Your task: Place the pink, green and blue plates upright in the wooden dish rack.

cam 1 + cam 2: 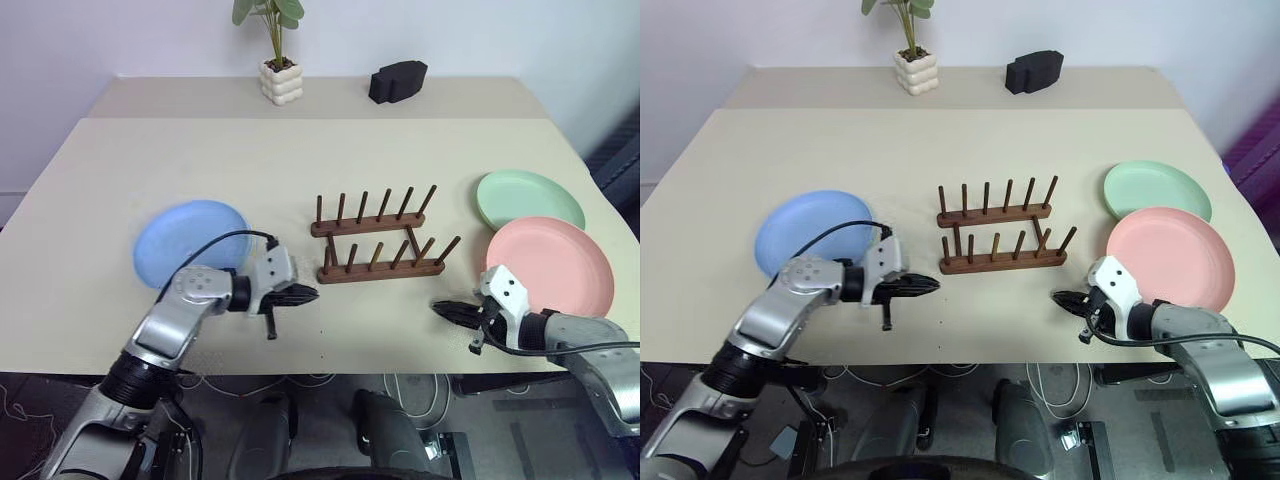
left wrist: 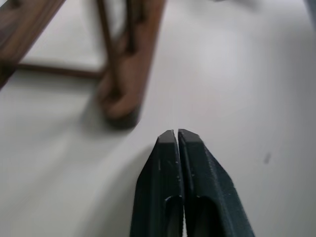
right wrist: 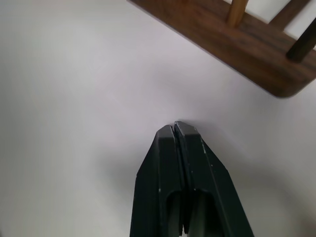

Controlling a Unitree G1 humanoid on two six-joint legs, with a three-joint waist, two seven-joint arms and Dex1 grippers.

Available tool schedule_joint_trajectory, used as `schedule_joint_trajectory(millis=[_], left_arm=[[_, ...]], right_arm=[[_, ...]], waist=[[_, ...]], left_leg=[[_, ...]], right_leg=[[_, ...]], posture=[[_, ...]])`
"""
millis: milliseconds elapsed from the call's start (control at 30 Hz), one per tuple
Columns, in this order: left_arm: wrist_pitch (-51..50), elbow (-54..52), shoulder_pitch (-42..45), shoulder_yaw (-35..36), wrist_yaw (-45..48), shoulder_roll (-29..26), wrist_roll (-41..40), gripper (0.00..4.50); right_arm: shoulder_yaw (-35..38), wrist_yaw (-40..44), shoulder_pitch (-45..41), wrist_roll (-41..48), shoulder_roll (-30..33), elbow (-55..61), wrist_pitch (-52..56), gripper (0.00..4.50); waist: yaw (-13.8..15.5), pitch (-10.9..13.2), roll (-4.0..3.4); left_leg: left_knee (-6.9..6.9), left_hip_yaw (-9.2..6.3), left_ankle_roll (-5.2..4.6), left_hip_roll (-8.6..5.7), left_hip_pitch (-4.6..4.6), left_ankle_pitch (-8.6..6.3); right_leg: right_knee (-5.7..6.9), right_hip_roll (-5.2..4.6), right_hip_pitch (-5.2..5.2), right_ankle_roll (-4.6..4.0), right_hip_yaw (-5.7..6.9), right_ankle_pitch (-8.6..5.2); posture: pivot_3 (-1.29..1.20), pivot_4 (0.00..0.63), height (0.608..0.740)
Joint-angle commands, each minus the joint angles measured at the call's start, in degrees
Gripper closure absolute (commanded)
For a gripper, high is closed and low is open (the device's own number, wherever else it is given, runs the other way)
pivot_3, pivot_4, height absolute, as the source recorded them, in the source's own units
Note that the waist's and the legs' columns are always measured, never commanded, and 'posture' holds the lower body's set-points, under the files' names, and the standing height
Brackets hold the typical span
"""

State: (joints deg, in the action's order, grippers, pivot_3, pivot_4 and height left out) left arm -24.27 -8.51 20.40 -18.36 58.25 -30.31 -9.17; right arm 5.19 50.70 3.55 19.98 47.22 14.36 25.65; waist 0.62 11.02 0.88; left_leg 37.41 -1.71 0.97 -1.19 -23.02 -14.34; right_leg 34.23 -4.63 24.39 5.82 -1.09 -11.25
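Observation:
The wooden dish rack (image 1: 380, 240) stands empty at the table's middle, two dark rails with upright pegs. Left of it the blue plate (image 1: 190, 243) lies flat. On the right, the green plate (image 1: 530, 198) lies flat behind the pink plate (image 1: 550, 262). My left gripper (image 1: 312, 294) is shut and empty, just off the rack's near left end (image 2: 121, 103), pointing at it. My right gripper (image 1: 438, 310) is shut and empty too, low over the table in front of the rack's near right end (image 3: 281, 86), beside the pink plate's near edge.
A potted plant in a white pot (image 1: 280, 80) and a black block (image 1: 398, 82) stand at the far edge of the cream table (image 1: 300, 170). The table's front edge runs just below both grippers.

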Motion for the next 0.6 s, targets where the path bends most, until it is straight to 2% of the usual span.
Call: schedule_joint_trajectory(millis=[33,300,600], left_arm=[[0.54,-0.44,1.25,-3.0,-2.57,1.13,3.55,4.44],[4.38,8.98,4.36,-3.44,-12.19,7.56,9.6,4.44],[7.3,13.52,4.77,-0.44,-17.65,9.12,10.05,4.44]], right_arm=[[-1.38,-1.18,-1.9,-3.82,0.24,-2.18,-2.47,4.5],[-4.72,-4.25,-7.85,-9.99,-2.06,-8.22,-7.42,4.5],[-6.79,-6.38,-12.94,-13.43,-5.21,-12.54,-10.91,4.5]], waist=[[-0.12,0.0,0.01],[0.01,-0.02,0.04],[-0.32,-0.05,0.05]], left_leg=[[0.0,0.0,0.0,0.0,0.02,0.0],[0.01,-0.01,0.0,0.0,0.6,0.0],[-0.02,-0.03,0.0,0.02,0.72,0.0]], right_leg=[[0.01,0.02,0.0,0.0,0.0,0.0],[-0.05,-0.01,-0.65,0.19,0.01,-0.13],[-0.03,0.01,-0.72,0.17,0.01,-0.11]], posture=[[0.0,0.15,0.736],[0.0,0.15,0.736],[0.0,0.15,0.736]])
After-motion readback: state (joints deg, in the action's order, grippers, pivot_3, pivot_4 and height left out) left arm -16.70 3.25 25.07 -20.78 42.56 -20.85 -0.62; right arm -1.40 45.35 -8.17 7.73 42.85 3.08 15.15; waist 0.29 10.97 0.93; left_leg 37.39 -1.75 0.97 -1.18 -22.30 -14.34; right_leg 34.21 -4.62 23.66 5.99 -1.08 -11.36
